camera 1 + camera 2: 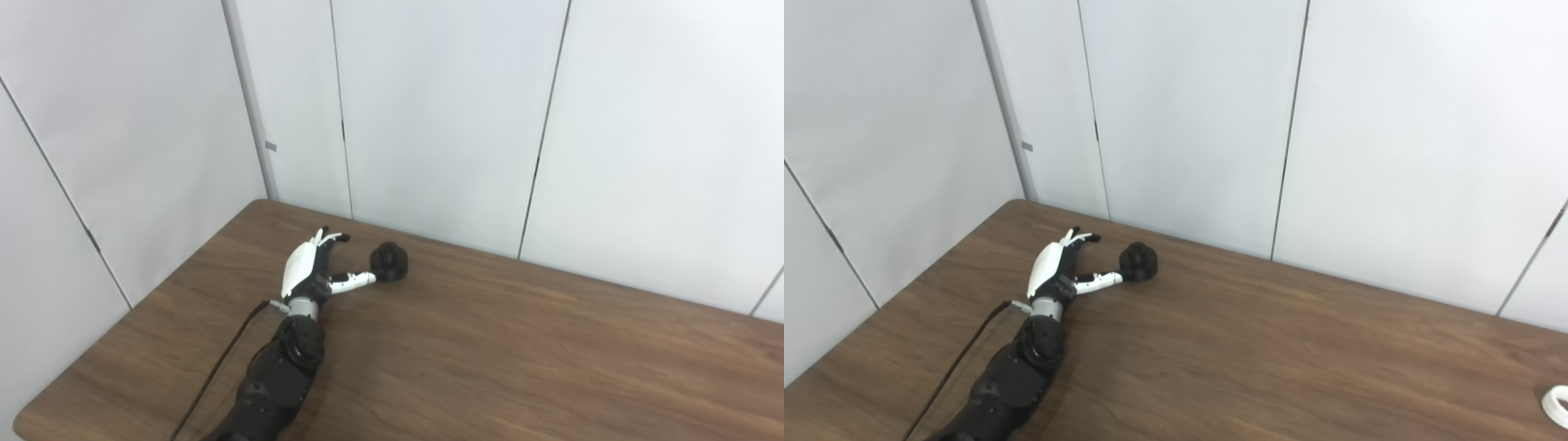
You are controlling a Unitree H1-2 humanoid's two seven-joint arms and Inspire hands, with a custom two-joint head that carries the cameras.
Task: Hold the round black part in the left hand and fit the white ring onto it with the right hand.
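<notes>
Reaching toward the bench's far left corner, my left robot hand (309,266) lies spread, thumb touching the round black part (390,262), not yet gripping. I see the white ring (1557,405) untouched at the right edge; my right robot hand is out of view.

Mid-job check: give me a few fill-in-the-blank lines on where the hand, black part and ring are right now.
1. The black part sits on the ____.
2. The left hand is ____, holding nothing, its thumb reaching toward the part.
3. The white ring lies at the far ____ edge of the right eye view, untouched.
4. The ____ hand is out of view.

Missing words: table; open; right; right
</notes>
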